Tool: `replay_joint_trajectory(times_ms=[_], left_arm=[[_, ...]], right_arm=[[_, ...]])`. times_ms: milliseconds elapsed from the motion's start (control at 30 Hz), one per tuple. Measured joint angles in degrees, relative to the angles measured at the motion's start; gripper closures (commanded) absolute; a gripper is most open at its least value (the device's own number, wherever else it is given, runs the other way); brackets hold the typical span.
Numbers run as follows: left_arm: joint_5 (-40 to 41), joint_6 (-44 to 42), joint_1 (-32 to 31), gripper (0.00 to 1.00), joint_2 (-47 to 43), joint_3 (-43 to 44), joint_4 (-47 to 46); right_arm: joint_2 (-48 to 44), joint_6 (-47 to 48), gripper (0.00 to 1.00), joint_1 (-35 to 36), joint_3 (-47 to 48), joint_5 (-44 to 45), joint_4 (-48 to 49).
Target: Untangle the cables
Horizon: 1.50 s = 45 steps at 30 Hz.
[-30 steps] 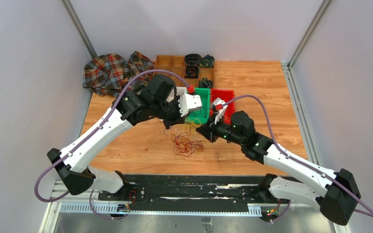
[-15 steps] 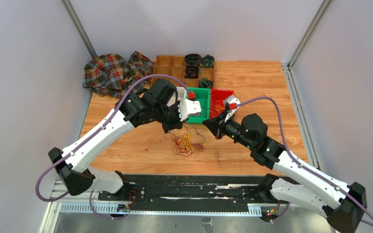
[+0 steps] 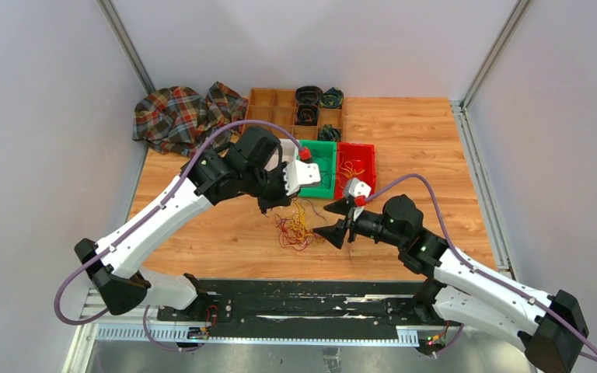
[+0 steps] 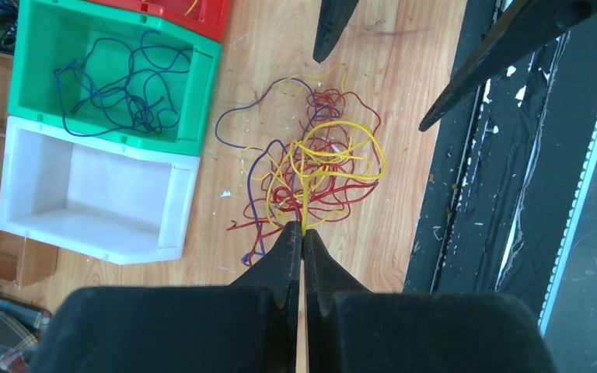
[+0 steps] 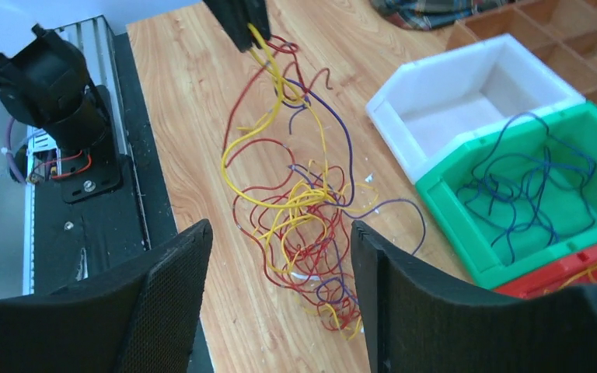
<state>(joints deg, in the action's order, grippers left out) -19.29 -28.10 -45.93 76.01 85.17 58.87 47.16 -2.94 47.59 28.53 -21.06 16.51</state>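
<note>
Listing by the overhead view first: my left gripper (image 3: 270,205) sat over the middle of the table (image 3: 412,140) with its jaws together. The cables (image 3: 298,230), one tangle of yellow, red and dark blue strands, lay on the wood just on the near side of it. My right gripper (image 3: 329,222), jaws apart and empty, stood just right of the tangle and pointed at it. The green bin (image 3: 329,168) and red bin (image 3: 370,166) sat side by side beyond. Left wrist view: the fingertips were pressed shut on a single yellow strand, which ran straight ahead from the pinch into the cables (image 4: 322,171). The green bin (image 4: 202,101), holding loose blue strands, and a white bin (image 4: 93,237), nothing in it, lay to the left. The two dark fingers of my right gripper (image 4: 371,93) entered from the far side. Right wrist view: my own fingers (image 5: 163,303) stood wide, nothing between them, and the cables (image 5: 295,210) were framed directly ahead in the gap. The yellow strand rose away toward the left gripper (image 5: 247,43) at the top. Judged: the tangle lay between the two hands, its long axis running from one pinch toward the other, and the free right hand was the better placed to take a second strand.
</note>
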Motion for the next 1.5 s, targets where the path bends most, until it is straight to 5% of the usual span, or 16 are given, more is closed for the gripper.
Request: replay_joint_trajectory(times_ms=[133,233,467,567,767,833,900,1033,1100,1267,1500], left_arm=[[-0.3,-0.6,0.0,0.99,-0.2,0.1,0.7],[-0.8,-0.9,0.0,1.0,-0.2,0.6,1.2],[-1.4,-1.5,0.0,1.0,-0.2,2.0,1.9],[-1.6,-1.7,0.0,0.99,-0.2,2.1,2.3],[-1.7,-2.1,0.0,1.0,-0.9,2.1,3.2],[-1.7,-2.2,0.0,0.99,-1.4,2.1,3.3],[-1.7,-2.4,0.0,0.9,-1.8,1.9,3.4],[-1.1,-3.5,0.0,0.25,-2.9,0.4,3.4],[-0.4,-3.8,0.0,0.12,-3.6,-1.6,3.2],[1.0,-4.7,0.1,0.05,-6.1,-7.4,2.3],[-1.6,-4.3,0.1,0.12,-8.8,-8.0,-3.5]], right_arm=[[0.6,6.3,0.34,0.4,0.3,-2.1,0.1],[2.6,10.3,0.23,1.0,1.5,-2.6,0.1],[8.7,19.4,0.32,5.5,4.8,-0.2,-0.9],[9.8,21.4,0.45,6.2,4.9,2.0,-0.1],[11.8,24.0,0.92,7.5,5.8,5.9,2.2],[11.8,24.5,0.99,7.5,6.0,6.3,2.3],[11.7,24.8,0.99,7.5,6.4,6.8,2.1],[9.7,24.6,0.99,7.5,6.7,7.9,1.9],[8.0,23.6,0.99,7.5,6.8,8.5,1.6],[6.0,20.8,0.99,7.5,8.8,8.5,0.5],[6.4,18.0,0.99,7.5,10.4,6.7,-0.4]])
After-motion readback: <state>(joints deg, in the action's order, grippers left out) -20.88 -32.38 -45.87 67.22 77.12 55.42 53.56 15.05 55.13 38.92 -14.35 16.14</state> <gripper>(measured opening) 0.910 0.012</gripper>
